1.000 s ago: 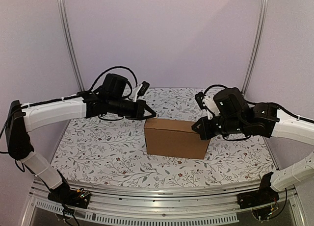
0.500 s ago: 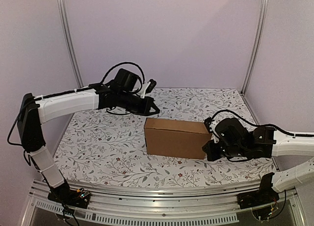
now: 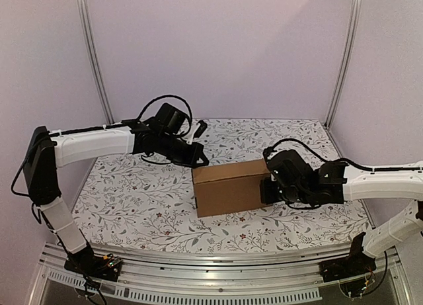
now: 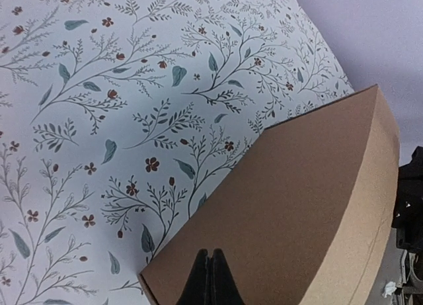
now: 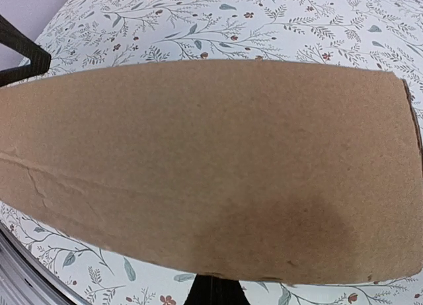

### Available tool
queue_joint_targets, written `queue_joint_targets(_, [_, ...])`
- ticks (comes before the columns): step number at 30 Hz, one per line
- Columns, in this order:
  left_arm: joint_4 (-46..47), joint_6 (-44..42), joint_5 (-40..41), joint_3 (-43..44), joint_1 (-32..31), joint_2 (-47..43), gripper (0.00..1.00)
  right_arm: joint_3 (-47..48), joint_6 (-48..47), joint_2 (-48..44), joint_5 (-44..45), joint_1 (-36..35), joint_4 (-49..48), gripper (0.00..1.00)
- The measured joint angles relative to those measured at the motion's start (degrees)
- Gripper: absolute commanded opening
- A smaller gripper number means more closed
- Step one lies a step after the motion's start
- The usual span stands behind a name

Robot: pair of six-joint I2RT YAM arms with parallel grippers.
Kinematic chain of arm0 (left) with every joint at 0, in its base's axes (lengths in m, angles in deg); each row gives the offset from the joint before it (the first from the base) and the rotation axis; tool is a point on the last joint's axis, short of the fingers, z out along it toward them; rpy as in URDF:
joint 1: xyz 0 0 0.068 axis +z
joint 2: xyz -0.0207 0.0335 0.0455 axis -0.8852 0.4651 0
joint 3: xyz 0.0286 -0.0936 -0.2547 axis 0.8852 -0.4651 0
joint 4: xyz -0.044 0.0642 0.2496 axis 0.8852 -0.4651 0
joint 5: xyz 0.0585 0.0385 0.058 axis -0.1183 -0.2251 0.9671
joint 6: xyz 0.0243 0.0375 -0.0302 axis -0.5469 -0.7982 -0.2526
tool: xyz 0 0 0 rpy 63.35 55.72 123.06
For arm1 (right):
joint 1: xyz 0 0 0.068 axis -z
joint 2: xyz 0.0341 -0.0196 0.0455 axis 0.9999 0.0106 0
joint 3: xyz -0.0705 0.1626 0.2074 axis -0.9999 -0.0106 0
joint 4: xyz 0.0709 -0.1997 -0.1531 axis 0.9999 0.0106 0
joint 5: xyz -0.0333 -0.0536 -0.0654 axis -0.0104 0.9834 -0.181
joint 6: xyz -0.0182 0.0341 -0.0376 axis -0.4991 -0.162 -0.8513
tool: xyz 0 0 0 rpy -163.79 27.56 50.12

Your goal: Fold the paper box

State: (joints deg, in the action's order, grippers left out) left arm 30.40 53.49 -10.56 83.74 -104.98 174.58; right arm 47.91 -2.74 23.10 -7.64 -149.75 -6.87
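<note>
Masking right jaws, paper box (image 3: pixel 228 189).

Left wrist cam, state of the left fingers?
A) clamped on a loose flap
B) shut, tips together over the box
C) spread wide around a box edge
B: the left fingers show as two dark tips pressed together with no gap, in front of the paper box surface.
</note>
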Motion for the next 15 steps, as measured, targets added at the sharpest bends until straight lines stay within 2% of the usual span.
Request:
queue_joint_targets(9, [-1.4, 0.0, 2.2, -6.8, 0.0, -7.1, 0.0, 9.6, -3.5, 11.3, -0.8, 0.0, -3.4, 0.0])
queue_joint_targets(15, [-2.2, 0.3, 4.5, -11.6, 0.0, -13.5, 0.0, 17.4, -6.0, 19.2, -4.4, 0.0, -5.3, 0.0])
